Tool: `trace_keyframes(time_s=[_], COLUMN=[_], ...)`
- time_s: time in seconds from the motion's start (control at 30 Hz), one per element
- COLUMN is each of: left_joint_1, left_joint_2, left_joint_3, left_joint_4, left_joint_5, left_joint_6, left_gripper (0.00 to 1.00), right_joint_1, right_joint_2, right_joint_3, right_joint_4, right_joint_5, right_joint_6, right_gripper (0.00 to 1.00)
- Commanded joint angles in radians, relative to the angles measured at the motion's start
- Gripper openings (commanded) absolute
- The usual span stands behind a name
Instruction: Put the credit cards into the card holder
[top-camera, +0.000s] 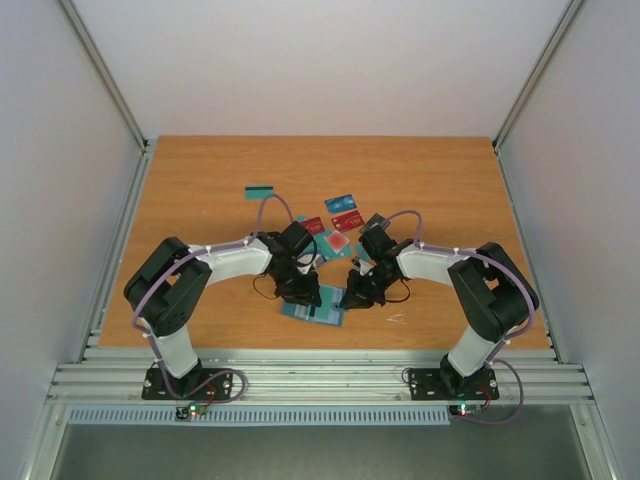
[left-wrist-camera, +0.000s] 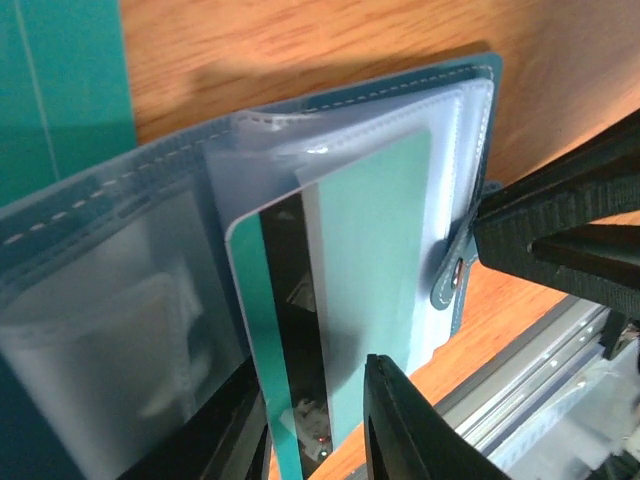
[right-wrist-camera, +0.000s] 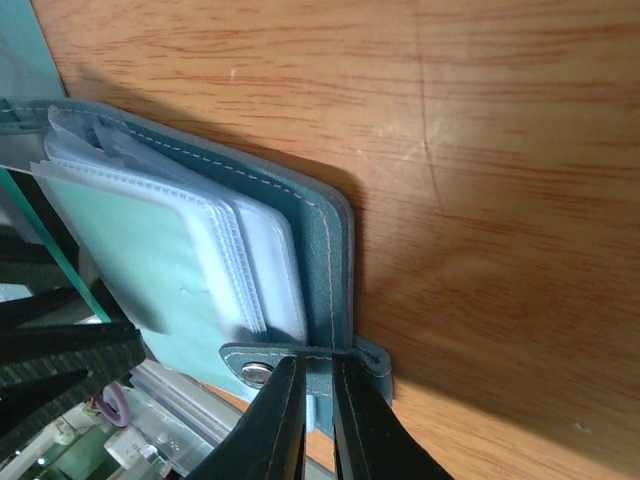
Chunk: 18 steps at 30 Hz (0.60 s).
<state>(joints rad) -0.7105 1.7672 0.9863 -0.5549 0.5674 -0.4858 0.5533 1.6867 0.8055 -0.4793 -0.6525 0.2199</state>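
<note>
Top external view: the card holder (top-camera: 313, 308) lies open by the middle of the desk's (top-camera: 200, 180) near edge, with both arms bent in over it. Open wood runs to the left, right and far edges. Loose credit cards (top-camera: 345, 212) sit toward the desk's centre, just beyond the arms. The holder is teal-blue with white stitching and clear sleeves (left-wrist-camera: 100, 300) inside. A teal card (left-wrist-camera: 370, 250) with a dark stripe sits partway in one sleeve. The left gripper (top-camera: 306, 296) stands slightly spread around that card's free end. The right gripper (right-wrist-camera: 318, 385) pinches the holder's snap strap (right-wrist-camera: 300, 362).
</note>
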Motion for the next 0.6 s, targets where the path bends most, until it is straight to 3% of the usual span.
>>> trace_keyframes(time_s=[0.0,0.57], left_joint_1=[-0.031,-0.114], left_joint_2=[0.017,0.166], left_joint_3=[0.063,0.28], left_joint_4=[-0.11,-0.307], left_joint_5=[-0.071,-0.192], left_joint_6=[0.031,0.054], left_gripper=[0.28,0.39], right_joint_1=[0.013,0.013], right_joint_2=[0.03,-0.014], right_joint_3=[-0.002,-0.008], right_joint_4=[-0.002,0.005], right_joint_5=[0.068,0.065], right_joint_6=[-0.017,0.001], right_gripper=[0.11,0.11])
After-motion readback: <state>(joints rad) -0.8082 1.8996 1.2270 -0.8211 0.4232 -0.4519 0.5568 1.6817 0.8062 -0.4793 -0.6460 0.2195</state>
